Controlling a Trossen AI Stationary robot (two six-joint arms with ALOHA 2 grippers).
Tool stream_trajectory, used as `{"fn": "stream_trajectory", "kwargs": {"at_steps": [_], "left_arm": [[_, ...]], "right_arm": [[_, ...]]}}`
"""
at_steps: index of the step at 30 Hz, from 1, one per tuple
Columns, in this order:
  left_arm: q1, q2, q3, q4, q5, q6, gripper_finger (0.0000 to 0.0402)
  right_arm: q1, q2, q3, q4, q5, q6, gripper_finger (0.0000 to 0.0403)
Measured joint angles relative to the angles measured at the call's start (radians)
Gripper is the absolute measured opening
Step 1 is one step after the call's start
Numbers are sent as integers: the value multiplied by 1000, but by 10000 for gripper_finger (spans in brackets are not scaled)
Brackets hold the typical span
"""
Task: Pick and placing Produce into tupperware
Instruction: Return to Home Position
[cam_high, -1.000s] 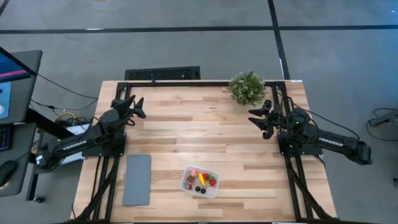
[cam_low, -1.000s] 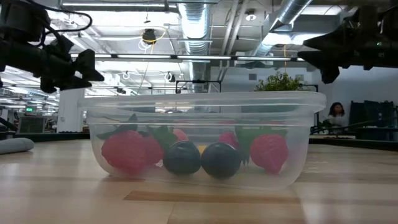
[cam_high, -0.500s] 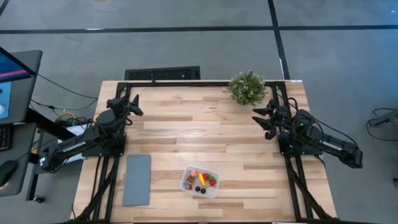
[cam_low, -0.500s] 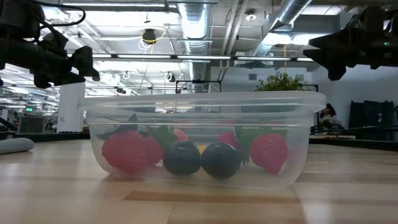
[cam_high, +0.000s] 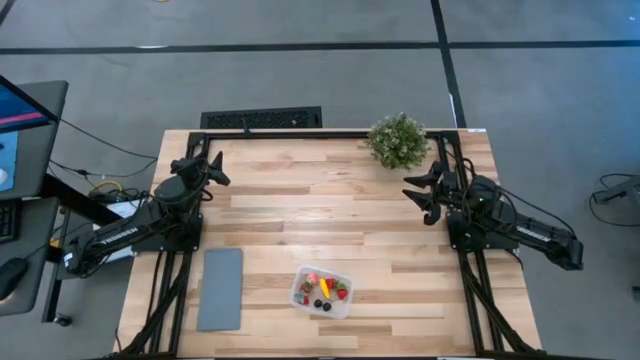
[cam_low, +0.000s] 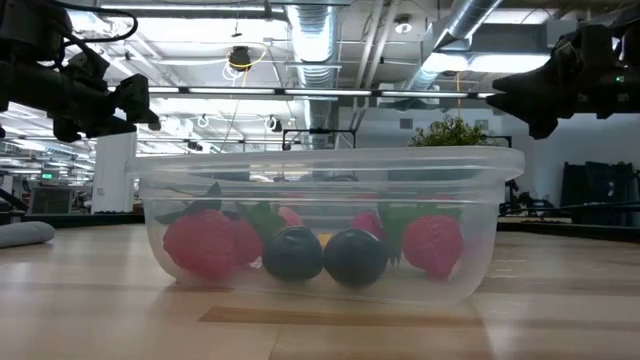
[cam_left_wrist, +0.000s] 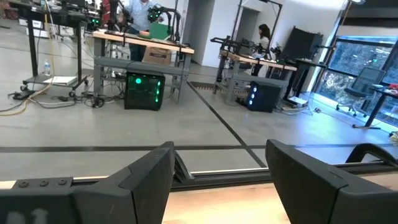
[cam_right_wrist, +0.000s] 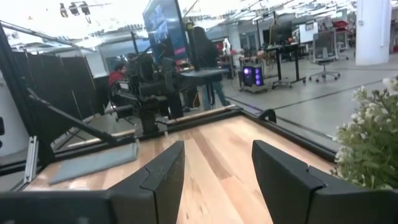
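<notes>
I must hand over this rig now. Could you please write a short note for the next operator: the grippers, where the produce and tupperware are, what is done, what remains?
Left gripper: open, empty, raised at the left side of the table, far from the tupperware.
Right gripper: open, empty, raised at the right side, near the potted plant.
Tupperware: right of the grey slab, apart from it.
Produce: strawberries, two black berries and the yellow piece lie inside it; no piece shows outside.
Done: the placing, it seems.
Left: probably only parking the arms.
</notes>
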Motion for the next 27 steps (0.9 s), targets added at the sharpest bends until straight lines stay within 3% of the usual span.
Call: {"fn": "stream_trajectory", "kwargs": {"at_steps": [27], "left_arm": [[0, 0, 0, -1, 1, -1, 245]], "right_arm": [[0, 0, 0, -30, 0, 0, 212]]}}
